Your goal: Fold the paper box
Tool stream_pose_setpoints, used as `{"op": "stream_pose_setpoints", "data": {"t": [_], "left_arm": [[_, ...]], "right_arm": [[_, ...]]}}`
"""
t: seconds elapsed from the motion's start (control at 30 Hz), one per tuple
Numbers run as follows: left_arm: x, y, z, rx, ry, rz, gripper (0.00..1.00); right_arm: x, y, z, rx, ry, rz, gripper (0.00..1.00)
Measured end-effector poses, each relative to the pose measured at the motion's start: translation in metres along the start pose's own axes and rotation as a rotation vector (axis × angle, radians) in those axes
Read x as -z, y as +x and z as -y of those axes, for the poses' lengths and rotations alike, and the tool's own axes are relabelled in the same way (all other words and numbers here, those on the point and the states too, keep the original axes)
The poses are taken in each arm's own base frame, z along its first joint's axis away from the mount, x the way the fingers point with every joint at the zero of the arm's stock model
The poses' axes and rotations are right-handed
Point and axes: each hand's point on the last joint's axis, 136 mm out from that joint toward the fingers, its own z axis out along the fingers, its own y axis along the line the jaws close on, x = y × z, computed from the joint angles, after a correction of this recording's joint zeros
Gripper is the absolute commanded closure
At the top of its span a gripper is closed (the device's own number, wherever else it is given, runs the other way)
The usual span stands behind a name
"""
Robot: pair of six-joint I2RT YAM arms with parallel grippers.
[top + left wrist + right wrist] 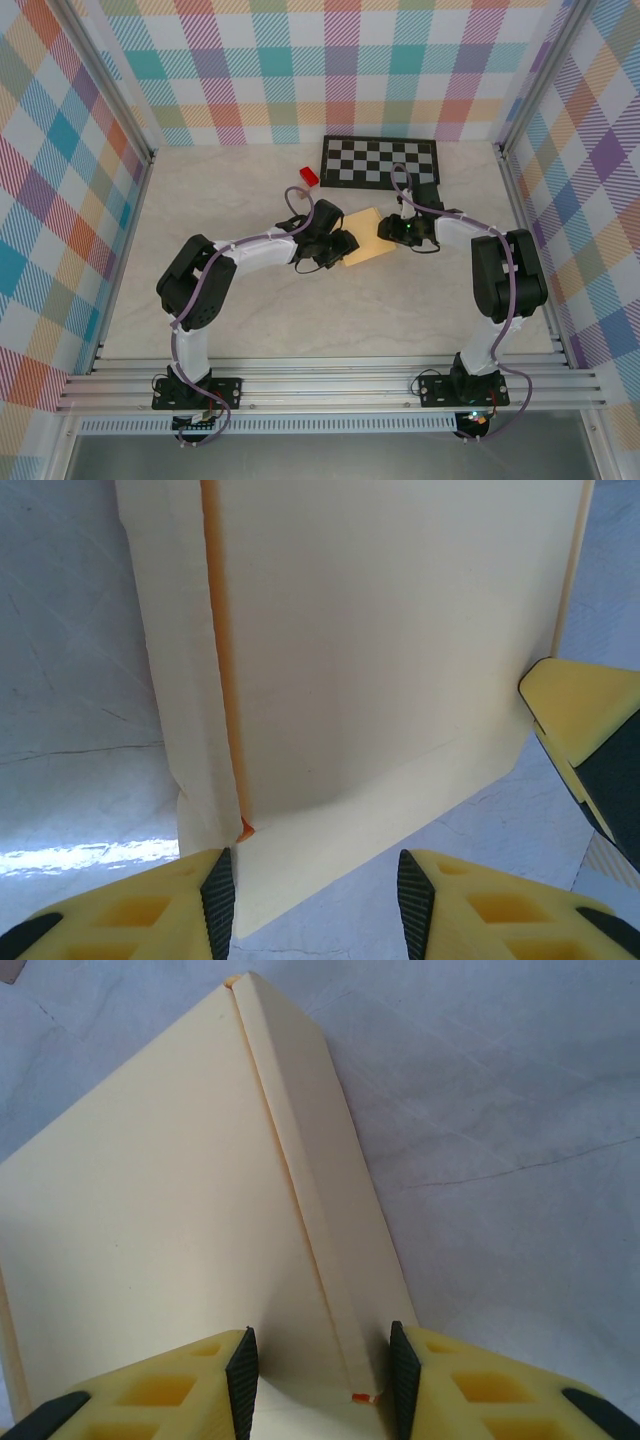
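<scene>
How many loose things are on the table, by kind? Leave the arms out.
paper box: 1
red block: 1
checkerboard mat: 1
Total: 3

Left arm (pixel 250 250) and right arm (pixel 500 270) both fold inward, their tips close together.
The left arm rises from its base, bends at the elbow and stretches to the right; the left tool (pixel 345 243) (pixel 315 880) has its jaws partly apart. The right arm stands taller, folds over and reaches left; the right tool (pixel 388 230) (pixel 320 1355) faces its partner, jaws parted a little narrower.
</scene>
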Motion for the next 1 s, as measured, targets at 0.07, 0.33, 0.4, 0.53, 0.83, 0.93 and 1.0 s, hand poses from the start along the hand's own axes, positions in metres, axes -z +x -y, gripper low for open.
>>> {"op": "stream_pose_setpoints", "data": {"t": [0.07, 0.33, 0.4, 0.53, 0.83, 0.93, 1.0], "left_arm": [[0.0000, -0.0001, -0.0001, -0.002, -0.001, 0.000, 0.52], [0.0004, -0.0028, -0.0022, -0.103, -0.014, 0.015, 0.53], [0.0002, -0.0026, -0.0027, -0.110, -0.013, 0.012, 0.53], [-0.0001, -0.0037, -0.0022, -0.098, -0.002, 0.010, 0.52], [-0.0013, -0.0081, 0.0068, 0.009, 0.048, 0.029, 0.52], [-0.0039, -0.0080, 0.0051, 0.055, 0.065, 0.034, 0.52], [-0.0049, -0.0082, 0.0053, 0.082, 0.077, 0.037, 0.52]], "right_arm": [[-0.0005, 0.0002, 0.0003, 0.000, -0.001, 0.002, 0.59], [-0.0010, 0.0002, 0.0003, 0.001, -0.003, 0.004, 0.60], [-0.0012, 0.0002, 0.0004, 0.001, -0.003, 0.004, 0.61], [-0.0014, -0.0002, 0.0003, 0.002, -0.004, 0.006, 0.61], [-0.0020, -0.0069, 0.0038, -0.005, 0.018, 0.036, 0.61], [-0.0025, -0.0075, 0.0042, -0.005, 0.021, 0.039, 0.61], [-0.0030, -0.0088, 0.0045, -0.003, 0.022, 0.044, 0.61]]}}
